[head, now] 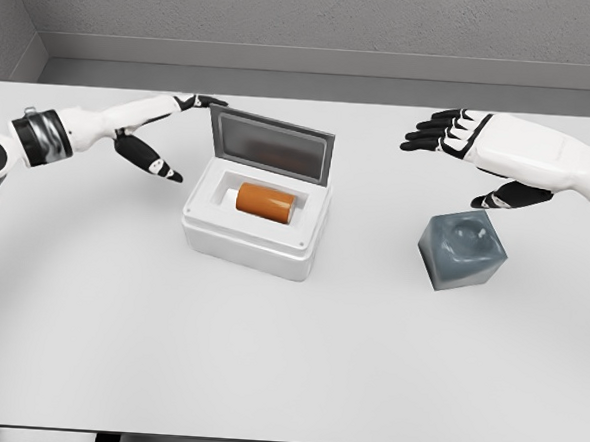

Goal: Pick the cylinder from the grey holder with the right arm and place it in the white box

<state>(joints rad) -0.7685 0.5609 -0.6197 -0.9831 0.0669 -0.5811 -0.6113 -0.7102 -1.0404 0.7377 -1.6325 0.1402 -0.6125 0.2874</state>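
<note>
While its lid stands raised, white box holds orange cylinder, grey holder seemingly empty, right hand fingers spread

No readable text, labels, brands, numbers or signs anywhere.

We look down on a pale grey bench that fills most of the view, its surface smooth and evenly lit, with only soft shadows. Along its near edge runs a thin dark strip. Behind the bench we see a grey, rough-textured back wall, with a side wall meeting it at the upper left corner.
</note>
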